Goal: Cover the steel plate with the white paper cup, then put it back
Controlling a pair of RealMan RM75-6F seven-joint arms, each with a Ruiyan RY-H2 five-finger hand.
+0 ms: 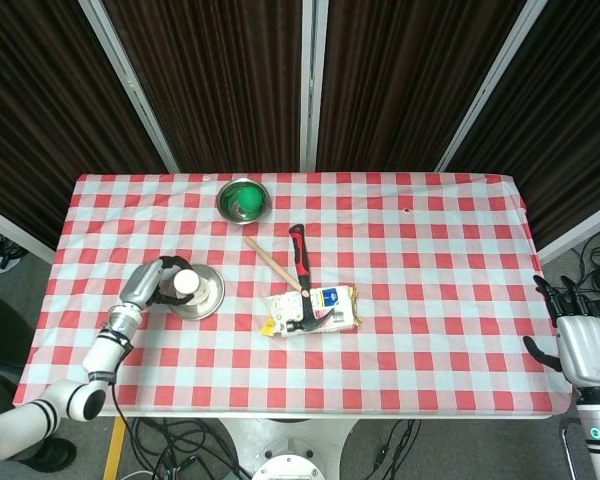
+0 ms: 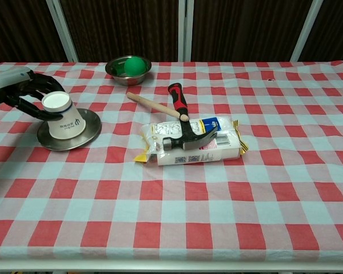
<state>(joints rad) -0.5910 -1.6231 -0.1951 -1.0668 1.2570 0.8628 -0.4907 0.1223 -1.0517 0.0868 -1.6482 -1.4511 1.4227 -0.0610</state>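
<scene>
White paper cup [image 2: 64, 116] upturned on round steel plate [image 2: 87, 135]

Hammer [image 2: 180, 117] across packet [image 2: 191, 145]; green ball [image 2: 135, 66] in bowl [image 2: 115, 69].

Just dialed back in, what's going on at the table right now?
The left hand is gripping the white paper cup, which sits upside down on the steel plate near the table's left edge. The right hand hangs off the table's right side, holding nothing, fingers apart. Mid-table, a hammer lies across a packet, with a wooden stick beside it, and a steel bowl holding a green ball sits at the back.
</scene>
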